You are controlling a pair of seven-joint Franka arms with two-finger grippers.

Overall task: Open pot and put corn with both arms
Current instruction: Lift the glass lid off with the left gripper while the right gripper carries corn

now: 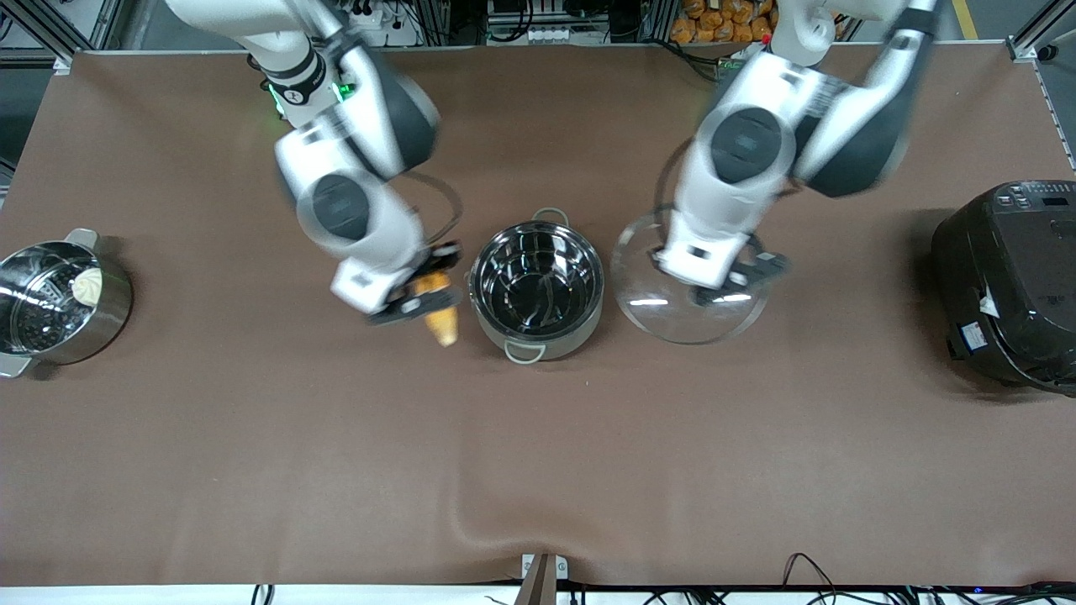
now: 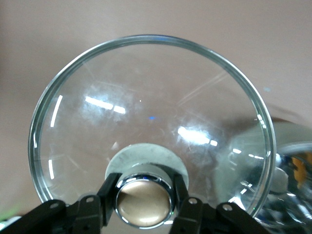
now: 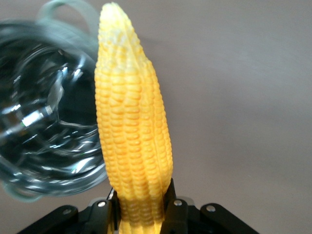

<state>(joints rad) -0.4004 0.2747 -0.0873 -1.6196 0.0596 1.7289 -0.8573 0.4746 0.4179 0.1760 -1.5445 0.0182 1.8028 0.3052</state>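
The steel pot stands open at the table's middle, empty, with pale loop handles. My right gripper is shut on the yellow corn cob and holds it above the table just beside the pot, toward the right arm's end; in the right wrist view the cob runs out from between the fingers, with the pot beside it. My left gripper is shut on the copper knob of the clear glass lid, held beside the pot toward the left arm's end. The lid fills the left wrist view.
A perforated steel steamer pan with a pale bun in it stands at the right arm's end of the table. A big black rice cooker stands at the left arm's end. Brown cloth covers the table.
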